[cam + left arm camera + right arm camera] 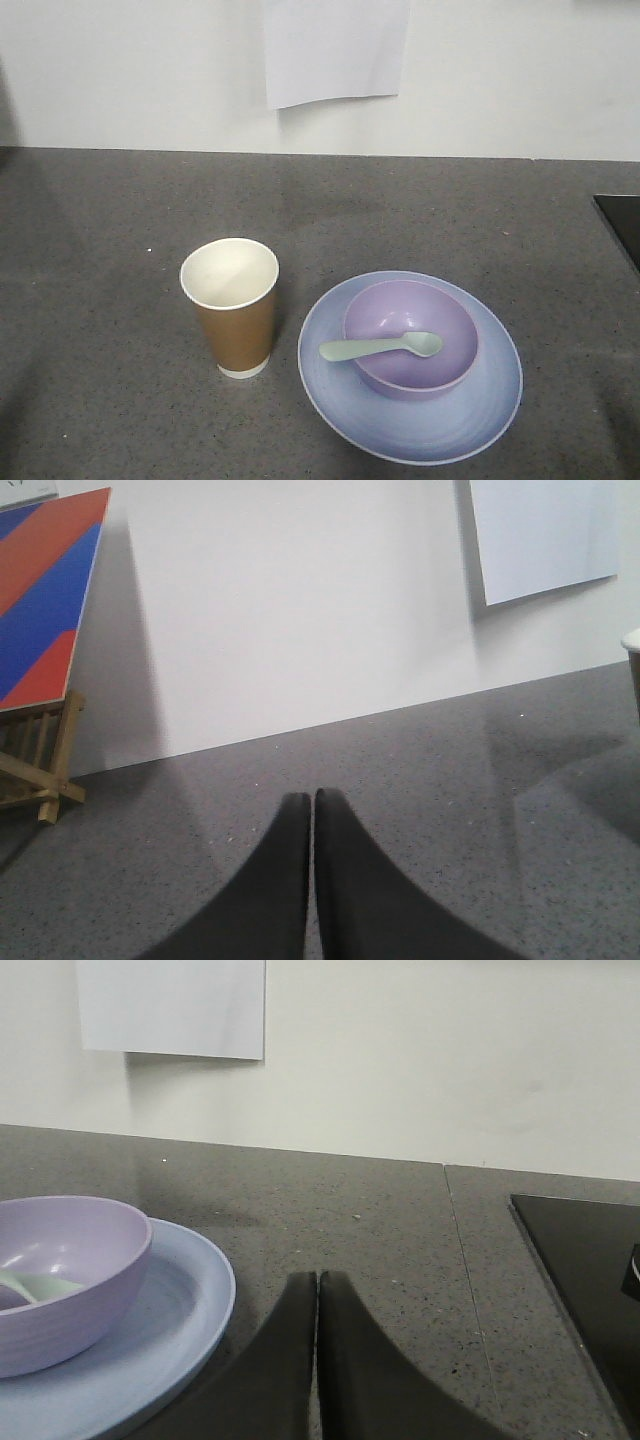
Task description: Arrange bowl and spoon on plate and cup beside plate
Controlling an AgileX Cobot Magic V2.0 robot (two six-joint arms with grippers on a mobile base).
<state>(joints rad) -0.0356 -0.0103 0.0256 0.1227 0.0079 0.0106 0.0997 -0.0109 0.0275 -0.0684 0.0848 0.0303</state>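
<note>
At lower right of the front view, pale blue plate (410,420) on the grey counter (100,250), with lavender bowl (411,338) seated on it. Mint spoon (381,347) across the bowl, scoop inside, handle out over the left rim. Left of the plate, near but apart, brown cup (232,306), upright. At bottom centre of each wrist view, left gripper (312,810) and right gripper (318,1290), fingers pressed together, holding nothing. Near the top, white paper (336,50) on the wall.

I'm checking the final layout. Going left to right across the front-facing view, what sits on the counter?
Cup → plate, which carries the bowl with the spoon resting across it.
</note>
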